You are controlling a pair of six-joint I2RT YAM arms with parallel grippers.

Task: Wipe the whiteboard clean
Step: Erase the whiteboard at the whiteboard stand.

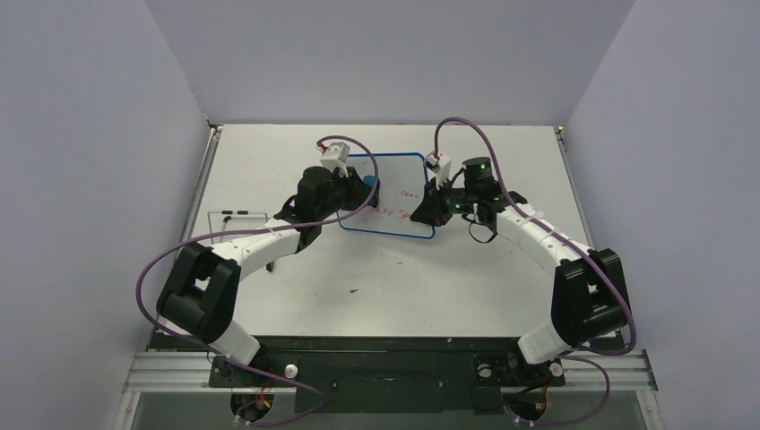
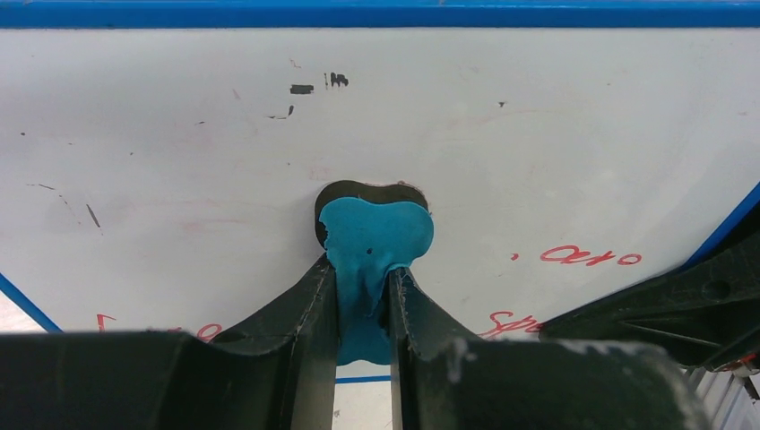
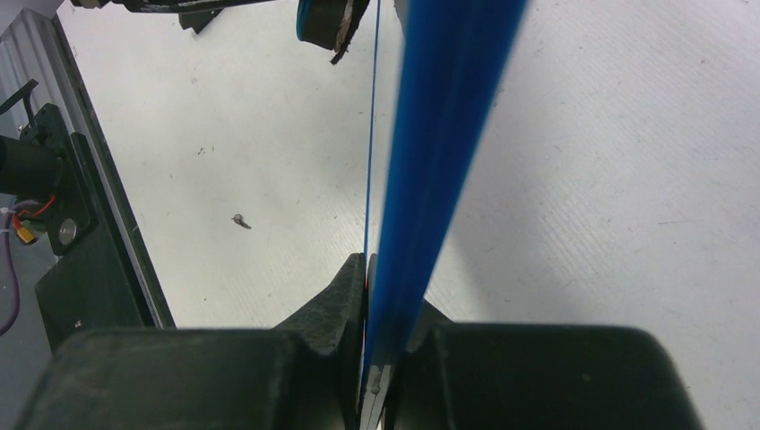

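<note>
The whiteboard (image 1: 392,179), white with a thin blue rim, is held tilted above the table in the top view. My right gripper (image 1: 423,213) is shut on its right edge; in the right wrist view the blue rim (image 3: 430,179) runs edge-on up from between the jaws. My left gripper (image 1: 363,190) is shut on the blue-and-black eraser (image 2: 372,242), which presses flat on the board face (image 2: 538,143). Red handwriting (image 2: 591,258) remains at the lower right of the eraser, with more red marks (image 2: 511,324) beside the right finger. Faint pink smears show around the eraser.
A thin wire stand (image 1: 235,215) lies on the table to the left of my left arm. A small dark speck (image 1: 355,290) sits on the table in front. Grey walls close in on both sides.
</note>
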